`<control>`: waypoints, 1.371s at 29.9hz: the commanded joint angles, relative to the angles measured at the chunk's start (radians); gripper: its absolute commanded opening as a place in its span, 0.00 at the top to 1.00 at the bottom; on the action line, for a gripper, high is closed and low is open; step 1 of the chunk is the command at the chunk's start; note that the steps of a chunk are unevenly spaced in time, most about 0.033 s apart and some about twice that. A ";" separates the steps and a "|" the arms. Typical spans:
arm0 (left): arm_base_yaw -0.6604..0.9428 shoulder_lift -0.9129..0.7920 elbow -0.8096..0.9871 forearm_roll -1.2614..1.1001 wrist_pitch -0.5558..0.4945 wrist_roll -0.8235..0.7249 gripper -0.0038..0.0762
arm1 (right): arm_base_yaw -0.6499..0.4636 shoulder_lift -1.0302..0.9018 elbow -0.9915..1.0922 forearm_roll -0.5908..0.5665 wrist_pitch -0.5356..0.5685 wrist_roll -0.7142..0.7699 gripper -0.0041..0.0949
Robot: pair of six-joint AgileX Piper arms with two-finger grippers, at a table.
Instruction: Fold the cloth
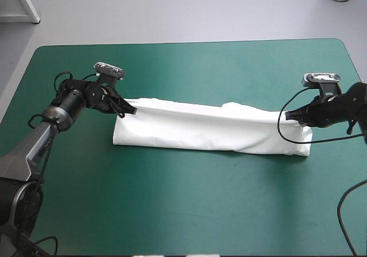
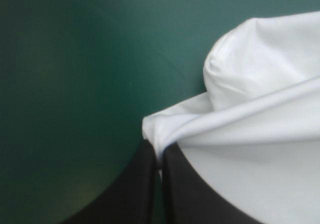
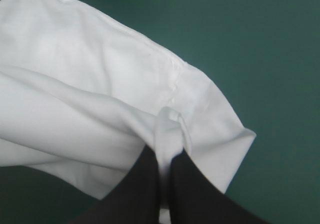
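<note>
T-shirt (image 1: 212,128) — sleeves hidden — pinched by left hand (image 1: 132,111), right hand (image 1: 289,116).

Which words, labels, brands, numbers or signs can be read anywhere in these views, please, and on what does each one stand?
None: no view shows any readable text.
The T-shirt is plain white with no print showing, and the teal-green cover is unmarked.
Neither the left gripper nor the right gripper, both shut on the T-shirt, shows a label.

We see teal-green bench (image 1: 189,211); pale grey floor (image 1: 172,10) beyond bench's far edge; white furniture frame (image 1: 28,6) off its far-left corner.
</note>
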State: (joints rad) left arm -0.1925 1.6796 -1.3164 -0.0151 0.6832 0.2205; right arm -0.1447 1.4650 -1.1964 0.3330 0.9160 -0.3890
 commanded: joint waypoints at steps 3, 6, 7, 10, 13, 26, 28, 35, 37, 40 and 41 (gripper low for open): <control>-0.001 0.016 -0.052 0.015 -0.119 -0.003 0.93 | -0.002 0.066 -0.082 0.042 -0.044 -0.051 0.96; -0.001 0.043 -0.061 0.015 -0.151 -0.003 0.93 | -0.002 0.120 -0.115 0.055 -0.044 -0.051 0.96; -0.001 0.052 -0.067 0.015 -0.153 -0.003 0.93 | -0.002 0.138 -0.125 0.059 -0.044 -0.051 0.96; -0.001 0.063 -0.070 0.015 -0.187 -0.003 0.93 | -0.002 0.180 -0.151 0.061 -0.044 -0.053 0.96; -0.001 0.068 -0.070 0.003 -0.211 -0.003 0.91 | -0.002 0.210 -0.179 0.067 -0.044 -0.064 0.92; -0.001 0.068 -0.125 0.007 -0.186 -0.002 0.29 | -0.002 0.218 -0.322 0.091 -0.079 -0.085 0.42; -0.001 0.061 -0.157 0.003 -0.165 -0.002 0.29 | -0.002 0.218 -0.343 0.083 -0.066 -0.080 0.44; -0.003 0.050 -0.273 -0.136 -0.006 0.102 0.37 | -0.004 0.193 -0.378 0.083 -0.021 -0.060 0.86; -0.003 0.050 -0.284 -0.216 0.039 0.163 0.49 | -0.004 0.172 -0.378 0.083 -0.030 -0.062 0.96; -0.005 0.050 -0.286 -0.379 0.118 0.272 0.81 | -0.004 0.136 -0.378 0.073 -0.041 -0.062 0.96; -0.010 0.050 -0.286 -0.432 0.144 0.312 0.94 | -0.004 0.125 -0.378 0.061 -0.041 -0.052 0.96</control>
State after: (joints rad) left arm -0.1916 1.7906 -1.5685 -0.2824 0.7863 0.4318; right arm -0.1447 1.6747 -1.5395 0.3949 0.9148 -0.4488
